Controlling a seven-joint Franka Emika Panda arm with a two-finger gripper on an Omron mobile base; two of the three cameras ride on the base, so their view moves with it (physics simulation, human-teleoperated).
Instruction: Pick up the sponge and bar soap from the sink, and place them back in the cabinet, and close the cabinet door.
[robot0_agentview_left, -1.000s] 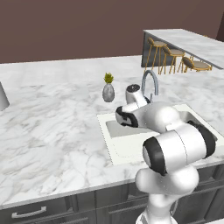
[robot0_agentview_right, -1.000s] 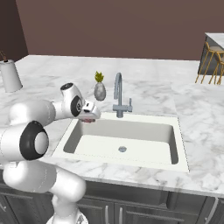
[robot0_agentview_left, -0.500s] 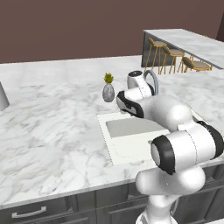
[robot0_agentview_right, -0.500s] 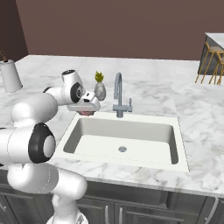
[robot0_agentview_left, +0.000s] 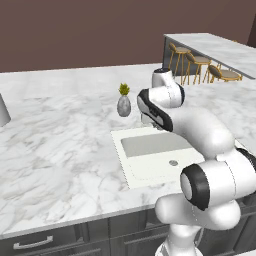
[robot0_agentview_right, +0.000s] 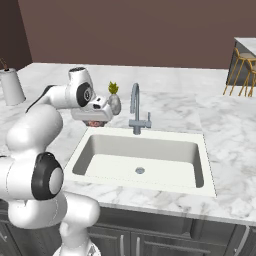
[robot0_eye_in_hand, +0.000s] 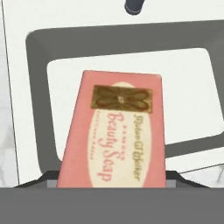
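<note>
Gripper (robot0_agentview_right: 94, 121) clamped on bar soap (robot0_eye_in_hand: 116, 135), held above sink (robot0_agentview_right: 80, 150) at its 10 o'clock corner, just beside small vase (robot0_agentview_right: 114, 102). Pink box juts forward between fingers, label up. Judgement: carry phase toward cabinet. Keep grip firm, lift clear of faucet (robot0_agentview_right: 135, 107), swing slowly; thin flat box could pivot or slip.

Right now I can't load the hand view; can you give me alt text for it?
A flat pinkish-red bar soap with a cream oval label and a gold emblem stands close to the camera, its lower end at the gripper. Behind and below it lies the cream-white rectangular sink, with a dark round object at the top edge.
</note>
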